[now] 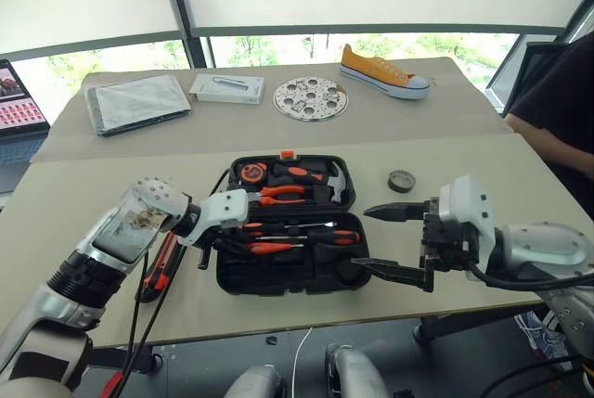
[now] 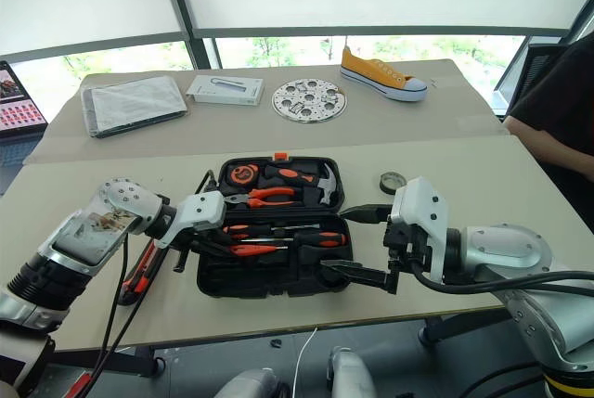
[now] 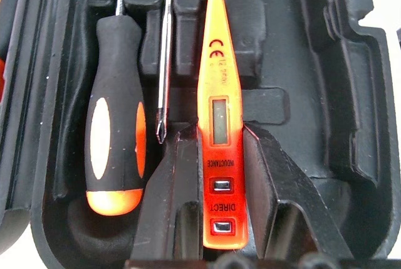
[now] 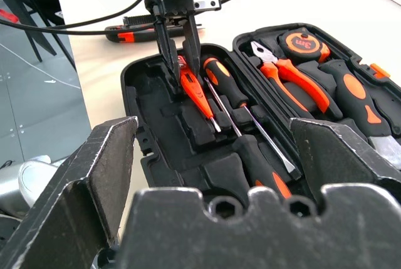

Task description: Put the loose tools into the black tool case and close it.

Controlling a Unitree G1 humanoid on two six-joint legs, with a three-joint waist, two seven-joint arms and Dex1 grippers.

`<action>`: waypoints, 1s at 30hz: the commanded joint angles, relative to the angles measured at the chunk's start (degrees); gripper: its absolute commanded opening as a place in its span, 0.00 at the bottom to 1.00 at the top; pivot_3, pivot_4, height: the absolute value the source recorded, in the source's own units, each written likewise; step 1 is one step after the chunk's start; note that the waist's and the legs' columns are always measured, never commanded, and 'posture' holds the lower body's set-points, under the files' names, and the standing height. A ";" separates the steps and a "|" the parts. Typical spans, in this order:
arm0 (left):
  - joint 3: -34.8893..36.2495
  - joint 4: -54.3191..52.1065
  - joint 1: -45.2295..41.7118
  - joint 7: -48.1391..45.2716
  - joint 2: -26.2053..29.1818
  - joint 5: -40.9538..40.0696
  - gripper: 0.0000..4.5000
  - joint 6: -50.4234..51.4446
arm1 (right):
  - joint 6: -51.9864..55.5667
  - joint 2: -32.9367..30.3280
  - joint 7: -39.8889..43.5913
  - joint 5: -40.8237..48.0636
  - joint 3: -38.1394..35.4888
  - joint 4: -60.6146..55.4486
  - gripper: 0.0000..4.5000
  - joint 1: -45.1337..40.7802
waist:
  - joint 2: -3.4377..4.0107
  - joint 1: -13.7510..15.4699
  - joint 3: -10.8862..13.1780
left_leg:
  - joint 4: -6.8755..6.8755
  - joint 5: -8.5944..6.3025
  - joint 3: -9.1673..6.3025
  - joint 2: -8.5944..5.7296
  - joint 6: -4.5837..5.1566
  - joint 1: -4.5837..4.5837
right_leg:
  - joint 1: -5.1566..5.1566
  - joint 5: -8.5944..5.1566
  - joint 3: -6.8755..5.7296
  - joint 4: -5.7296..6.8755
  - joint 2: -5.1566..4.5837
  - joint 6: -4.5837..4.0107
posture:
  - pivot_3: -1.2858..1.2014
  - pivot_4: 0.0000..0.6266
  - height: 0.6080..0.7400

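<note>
My left end effector (image 3: 216, 219) grips the tester screwdriver (image 3: 218, 112) inside the tool case (image 1: 278, 273); my right end effector (image 1: 394, 242) gapes wide, empty.

Before me the beige worktop (image 1: 83, 194) carries the open black case (image 1: 283, 231) in the middle, with the utility knife (image 1: 160, 268) lying flat just off its left side and the small tape roll (image 1: 402, 180) off its right, near the far corner of the lid. On the farther worktop (image 1: 186, 134) lie a folded grey cloth (image 1: 136, 103) at the left, a white box (image 1: 227, 89), a round metal disc with cut-outs (image 1: 311, 98) and a yellow shoe (image 1: 382, 72) at the right. A laptop (image 1: 19, 101) shows at the far left edge.
</note>
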 commanded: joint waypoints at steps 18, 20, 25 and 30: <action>10.42 3.60 -0.75 -0.83 -2.26 -6.72 0.64 -2.36 | -1.03 0.22 -1.00 0.18 1.22 0.39 1.00 -1.37 | -0.06 0.28 0.04 | 0.25 -0.02 -0.04 -0.02 0.03 -0.13 | -0.01 0.05 -0.07 0.01 0.01 0.05 | 0.52 0.24 0.98; 9.87 3.70 0.89 -0.71 -2.72 -6.68 0.48 -3.57 | -1.10 0.05 -0.89 0.01 1.39 0.57 1.00 -1.52 | -0.06 0.27 0.04 | 0.25 -0.02 -0.04 -0.02 0.03 -0.13 | 0.00 0.05 -0.06 0.02 0.01 0.06 | 0.52 0.24 0.98; 9.01 1.43 4.77 -0.26 -3.24 -6.27 0.06 -5.42 | -0.90 -0.11 -0.79 0.10 1.44 0.92 1.00 -2.01 | -0.07 0.29 0.04 | 0.25 -0.02 -0.04 -0.02 0.03 -0.14 | -0.01 0.06 -0.06 0.00 0.01 0.06 | 0.52 0.24 0.98; 7.39 3.82 5.07 3.47 -5.36 -2.46 0.00 -7.40 | -0.59 -0.24 -0.60 0.37 1.39 1.21 1.00 -2.13 | -0.07 0.58 0.04 | 0.30 -0.02 -0.04 -0.02 0.04 -0.14 | 0.03 0.07 -0.04 0.01 -0.01 0.08 | 0.52 0.24 0.98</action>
